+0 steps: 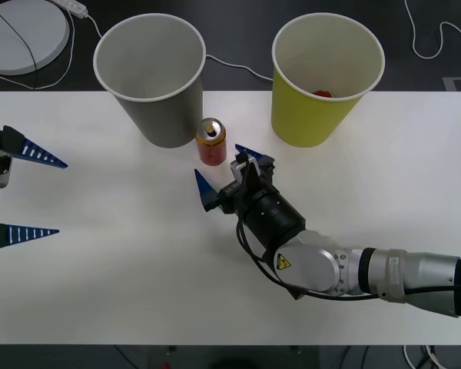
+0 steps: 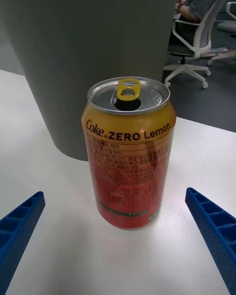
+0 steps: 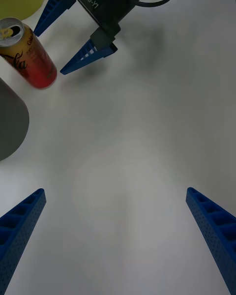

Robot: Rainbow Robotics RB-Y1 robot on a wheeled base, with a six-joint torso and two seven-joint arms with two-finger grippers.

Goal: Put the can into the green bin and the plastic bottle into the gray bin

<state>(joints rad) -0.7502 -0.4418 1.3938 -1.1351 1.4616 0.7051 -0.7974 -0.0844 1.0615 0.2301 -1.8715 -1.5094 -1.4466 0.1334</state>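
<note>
Near the far edge of the white table [image 1: 100,269], about midway along it, the can [image 1: 211,141] stands upright, red below a gold-orange band, its silver top showing a yellow pull tab over an opened mouth. Its label reads "Coke ZERO Lemon" in the right wrist view [image 2: 129,152]. Just behind it and toward the table's left stands the gray bin [image 1: 150,77], upright at the far edge, its wall close beside the can; whether they touch is hard to tell. Toward the right along the same far edge stands the yellow-green bin [image 1: 326,77], upright too, with something small and red lying inside it [image 1: 323,94]. The right gripper [image 1: 224,172] sits low over the table just in front of the can, its blue ribbed fingers spread wide apart and pointing at the can, one fingertip to each side, neither touching it. Its arm [image 1: 369,269] stretches back toward the table's right near corner. The left gripper [image 1: 23,192] hangs by the table's left edge, well apart from the can, its fingers likewise spread and holding nothing. White cables [image 1: 438,46] lie on the dark floor beyond the table.
</note>
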